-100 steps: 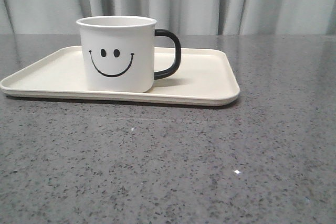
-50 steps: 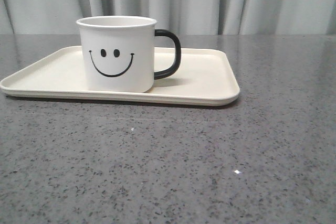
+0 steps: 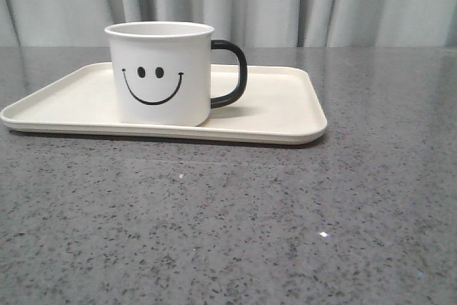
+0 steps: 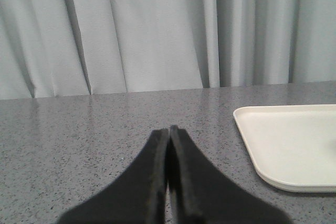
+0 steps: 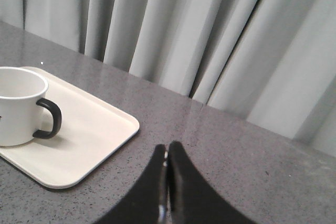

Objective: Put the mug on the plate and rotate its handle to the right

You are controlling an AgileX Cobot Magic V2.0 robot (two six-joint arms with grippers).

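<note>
Off to the left, well apart from the plate, the left gripper [image 4: 168, 129] is hanging over bare tabletop [image 3: 228, 233], fingers pressed together, carrying nothing. From its wrist view only the near corner of the plate [image 4: 286, 140] is showing, off to one side; the mug is out of that view.

Moving rightward in the front view: the plate [image 3: 278, 105] is lying flat on the table, and the mug [image 3: 161, 73] is standing upright on it, smiley face turned toward the camera. The handle [image 3: 232, 73] is sticking out to the right side of the mug body. No arm is appearing in the front view.

Further right, the right gripper [image 5: 168, 150] is also sitting pinched closed and empty, well apart from the plate's edge [image 5: 94, 145]. From its wrist view the mug [image 5: 18, 106] is standing beyond the plate's near rim, handle [image 5: 50, 119] pointing toward this gripper's side.

Judgement: both parts of the task are looking finished; mug on plate, handle rightward. Step in hand is reading as the close-out, arms parked clear. Next move is calling for little: hold off, or at most a check that the handle is squarely to the right; any touch-up would be falling to the right arm, being nearer the handle.

Count: one mug, one handle, one plate, two grippers.
</note>
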